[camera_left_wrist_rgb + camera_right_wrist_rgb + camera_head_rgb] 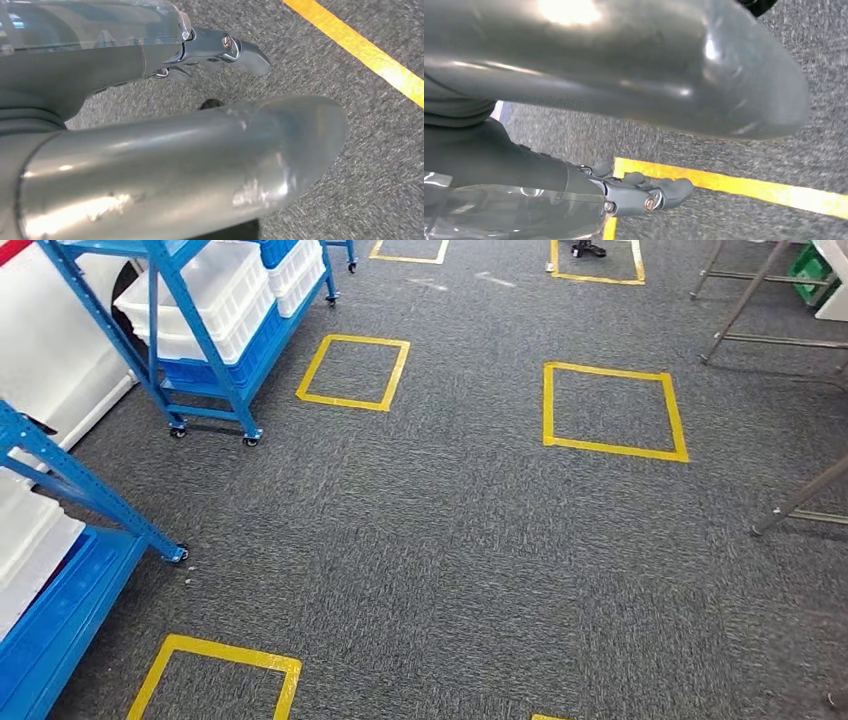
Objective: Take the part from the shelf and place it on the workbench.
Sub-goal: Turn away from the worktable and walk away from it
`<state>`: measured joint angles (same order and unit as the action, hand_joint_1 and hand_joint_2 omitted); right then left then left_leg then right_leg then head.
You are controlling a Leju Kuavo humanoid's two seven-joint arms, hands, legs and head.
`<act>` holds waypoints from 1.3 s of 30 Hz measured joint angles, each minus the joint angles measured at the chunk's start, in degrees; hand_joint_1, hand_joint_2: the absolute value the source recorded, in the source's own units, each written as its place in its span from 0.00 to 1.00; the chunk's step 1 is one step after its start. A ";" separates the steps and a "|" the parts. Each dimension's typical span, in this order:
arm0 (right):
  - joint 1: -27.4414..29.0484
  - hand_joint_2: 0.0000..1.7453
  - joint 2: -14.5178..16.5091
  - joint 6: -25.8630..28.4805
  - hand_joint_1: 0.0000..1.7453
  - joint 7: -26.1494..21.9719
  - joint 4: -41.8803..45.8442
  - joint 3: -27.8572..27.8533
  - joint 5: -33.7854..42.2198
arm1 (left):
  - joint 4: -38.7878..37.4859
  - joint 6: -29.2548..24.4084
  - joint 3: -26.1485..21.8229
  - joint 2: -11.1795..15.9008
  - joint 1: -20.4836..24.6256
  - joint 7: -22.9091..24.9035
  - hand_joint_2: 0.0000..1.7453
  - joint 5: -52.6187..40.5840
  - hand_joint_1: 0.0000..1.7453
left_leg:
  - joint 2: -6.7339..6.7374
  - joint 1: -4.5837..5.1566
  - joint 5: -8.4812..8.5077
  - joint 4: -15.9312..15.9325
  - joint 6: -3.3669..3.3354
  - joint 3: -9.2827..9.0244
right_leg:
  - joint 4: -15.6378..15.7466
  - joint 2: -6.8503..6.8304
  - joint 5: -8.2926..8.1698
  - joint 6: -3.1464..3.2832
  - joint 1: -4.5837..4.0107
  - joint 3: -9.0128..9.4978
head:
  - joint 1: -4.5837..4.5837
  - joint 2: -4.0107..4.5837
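Ahead | carpet (470,540) open | shelf (200,340) far left | hands empty

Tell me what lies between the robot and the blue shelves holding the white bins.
Nothing visible blocks the way: grey carpet with yellow tape squares runs up to the blue shelf. The left hand and right hand hang over the floor, holding nothing.

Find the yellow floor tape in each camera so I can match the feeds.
Head view: yellow floor tape forms several squares; the clearest lies right of centre.
Left wrist view: one stripe crosses the upper right corner diagonally.
Right wrist view: a stripe runs along the lower right, with a corner near bottom centre.
Shared landmark: the grey carpet under the tape.
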<state>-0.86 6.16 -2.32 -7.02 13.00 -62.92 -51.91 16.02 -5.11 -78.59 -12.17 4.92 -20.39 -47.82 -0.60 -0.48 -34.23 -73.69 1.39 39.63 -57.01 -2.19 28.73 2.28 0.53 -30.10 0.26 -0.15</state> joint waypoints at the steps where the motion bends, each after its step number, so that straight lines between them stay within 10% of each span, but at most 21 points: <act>1: -0.03 0.00 0.00 0.00 0.00 0.00 0.00 -0.05 0.00 | 0.00 0.00 0.01 0.00 -0.07 0.00 0.00 0.00 0.00 | 0.20 -0.15 0.66 -0.06 0.16 0.05 | -0.02 -0.74 0.14 -0.07 -0.01 0.12 | 0.01 0.00; 5: -0.06 0.00 0.01 -0.07 0.00 -0.01 -0.01 -0.13 -0.05 | 0.00 0.02 0.07 0.00 -0.08 -0.01 0.00 -0.19 0.00 | 3.57 -0.03 7.28 13.65 -0.22 -6.94 | -0.15 -3.24 1.01 -0.92 -0.18 1.10 | -0.02 0.00; 9: -0.59 0.00 0.00 -0.23 0.00 -0.04 0.00 -0.19 -0.10 | 0.00 0.32 0.39 0.15 -0.16 -0.02 0.00 -0.92 0.00 | 2.96 0.47 7.99 16.31 -1.67 -7.86 | -0.23 -4.60 1.57 -2.13 -0.21 1.69 | -0.12 -0.01; 11: -0.69 0.00 0.00 -0.27 0.00 -0.09 0.00 -0.23 -0.11 | 0.00 0.56 0.72 0.25 -0.25 -0.03 0.00 -1.33 0.00 | 1.89 0.30 8.34 16.85 -2.51 -8.11 | -2.38 -2.07 3.31 -2.65 0.09 0.97 | -0.27 -0.01; 15: -0.24 0.00 0.01 -0.30 0.00 -0.12 -0.02 -0.68 -0.21 | 0.00 0.86 1.51 0.28 -0.20 -0.04 0.00 -2.37 0.00 | -0.76 0.36 8.62 17.00 -3.22 -8.11 | -16.23 1.88 9.27 -2.83 0.28 -6.24 | -0.54 0.00; 17: -0.12 0.00 0.02 -0.31 0.00 -0.11 -0.02 -0.89 -0.29 | 0.00 1.02 1.86 0.28 -0.40 -0.03 0.00 -2.87 0.00 | -2.45 0.39 8.59 16.94 -3.18 -8.27 | -15.75 2.12 6.98 -2.72 0.30 -6.76 | -0.55 -0.01; 20: 0.01 0.00 -0.02 -0.30 0.00 -0.15 -0.02 -1.26 -0.43 | 0.00 1.47 2.57 0.27 -0.52 -0.02 0.00 -3.58 0.00 | -4.78 0.42 8.34 16.48 -2.66 -8.33 | -4.66 5.03 0.59 -2.24 0.38 -2.50 | -0.55 0.00; 22: -0.06 0.00 -0.03 -0.28 0.00 -0.20 -0.02 -1.50 -0.62 | 0.00 1.72 2.94 0.28 -0.57 -0.01 0.00 -3.96 0.00 | -5.88 0.41 8.23 16.19 -1.99 -7.96 | -1.62 6.25 -0.33 -1.99 0.26 -1.37 | -0.53 0.00; 24: -0.30 0.00 -0.03 -0.30 0.00 -0.25 -0.02 -1.61 -0.79 | 0.00 1.79 3.18 0.32 -0.80 0.01 0.00 -4.26 0.00 | -6.70 0.27 8.24 16.18 -1.29 -7.69 | -1.40 5.06 -0.46 -1.51 0.19 -1.22 | -0.53 0.00; 26: -0.32 0.00 -0.02 -0.32 0.00 -0.27 -0.01 -1.71 -0.89 | 0.00 1.83 3.50 0.36 -0.99 0.02 0.00 -4.55 0.00 | -4.61 0.32 6.95 14.41 -0.74 -6.91 | -0.93 3.66 -0.64 -0.70 0.31 -0.95 | -0.35 -0.01; 28: -0.09 0.00 -0.02 -0.32 0.00 -0.28 0.00 -1.92 -0.95 | 0.00 1.86 3.91 0.38 -0.94 0.02 0.00 -4.85 0.00 | -1.23 0.30 3.41 8.41 -0.31 -4.20 | -0.68 2.02 -0.64 -0.12 0.20 -0.82 | -0.06 -0.01; 31: 0.06 0.00 -0.02 -0.33 0.00 -0.28 0.00 -2.21 -0.98 | 0.00 1.88 4.26 0.39 -1.00 0.02 0.00 -5.07 0.00 | 0.08 0.01 0.16 -0.08 0.19 -0.21 | -0.71 -0.45 -0.42 0.08 -0.05 -0.81 | 0.08 -0.01; 35: -0.05 0.00 -0.02 -0.34 0.00 -0.28 -0.01 -2.54 -1.09 | 0.00 1.92 4.42 0.46 -1.26 0.02 0.00 -5.29 0.00 | 2.58 0.14 6.23 11.42 -0.24 -6.42 | -0.86 -3.13 0.10 -0.43 -0.24 -0.26 | 0.10 0.00; 39: -0.33 0.00 0.00 -0.35 0.00 -0.30 0.00 -2.72 -1.27 | 0.00 2.27 4.80 0.58 -1.24 0.01 0.00 -5.75 0.00 | 3.18 0.80 7.36 16.15 -1.70 -8.36 | -0.90 -5.24 0.53 -1.58 -0.46 0.32 | -0.13 0.00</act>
<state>-1.19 6.16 -2.67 -7.31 13.00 -65.64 -53.18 16.02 -2.84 -73.79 -11.59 3.69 -20.39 -53.57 2.58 0.31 -26.87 -57.54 -0.30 31.26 -57.92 -7.43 29.26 0.71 0.07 -29.78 0.14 -0.15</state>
